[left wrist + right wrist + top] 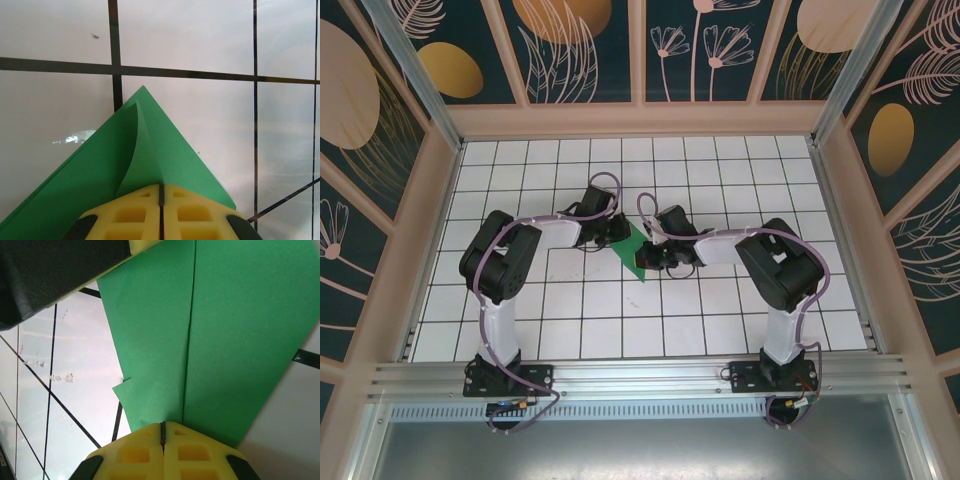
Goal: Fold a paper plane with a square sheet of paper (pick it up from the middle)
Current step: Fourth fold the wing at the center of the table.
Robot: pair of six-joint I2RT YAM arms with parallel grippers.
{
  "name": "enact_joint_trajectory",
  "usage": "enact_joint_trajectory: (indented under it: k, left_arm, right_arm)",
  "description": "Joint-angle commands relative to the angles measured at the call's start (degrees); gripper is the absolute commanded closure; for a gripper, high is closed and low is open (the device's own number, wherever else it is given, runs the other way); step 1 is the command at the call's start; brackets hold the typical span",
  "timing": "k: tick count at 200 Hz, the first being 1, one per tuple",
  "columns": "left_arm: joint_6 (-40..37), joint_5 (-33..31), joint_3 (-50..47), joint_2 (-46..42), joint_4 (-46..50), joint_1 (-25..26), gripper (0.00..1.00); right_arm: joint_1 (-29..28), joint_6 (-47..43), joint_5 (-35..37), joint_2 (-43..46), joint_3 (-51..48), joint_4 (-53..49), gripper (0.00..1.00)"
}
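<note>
One sheet of paper (640,252), green and already partly folded, lies about the middle of the white tiled counter (720,170), well apart from all four edges. Two arms reach in toward it, one from each side, and the two hands meet at the sheet: the left hand (612,232) at its far left side, the right hand (658,255) at its near right side.

From the left wrist, the left hand's yellow fingers (130,215) are pressed together with only a thin seam between them. Their tips rest against the paper, which narrows to one point on the counter beyond them. One flap curls up from its surface.

From the right wrist, the right hand's two fingers (130,455) are likewise closed tight, at the end of the paper's single centre crease. One small corner juts from the sheet's left edge.

Whether either hand pinches the paper or merely presses on it cannot be told.
</note>
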State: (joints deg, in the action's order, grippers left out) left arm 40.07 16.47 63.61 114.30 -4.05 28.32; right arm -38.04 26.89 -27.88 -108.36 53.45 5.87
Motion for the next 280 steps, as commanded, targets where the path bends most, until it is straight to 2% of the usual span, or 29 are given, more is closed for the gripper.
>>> enact_joint_trajectory:
  k: [1, 137, 177, 247, 280]
  left_arm:
    - [-1.8, -5.5, 0.6, 3.0, -3.3, -2.5, 0.90]
    - [-5.0, -5.5, 4.6, 5.8, -3.1, -5.8, 0.89]
    - [-5.1, -7.0, 4.5, 5.4, -2.6, -6.3, 0.88]
    - [-6.5, -5.6, 7.5, 8.5, -1.2, -6.7, 0.85]
    - [-6.8, -5.1, 9.3, 6.1, 0.3, -7.0, 0.82]
  right_arm:
    - [-0.9, -1.7, 2.6, -2.2, -4.2, -14.1, 1.00]
    - [-0.7, -1.9, 2.0, -0.6, -6.5, -14.0, 1.00]
    - [-0.5, -2.0, 2.0, -0.8, -6.7, -14.0, 1.00]
    - [-0.3, -2.0, 2.1, -0.5, -6.6, -14.0, 1.00]
    - [-0.2, -2.1, 2.2, -0.8, -5.1, -14.3, 1.00]
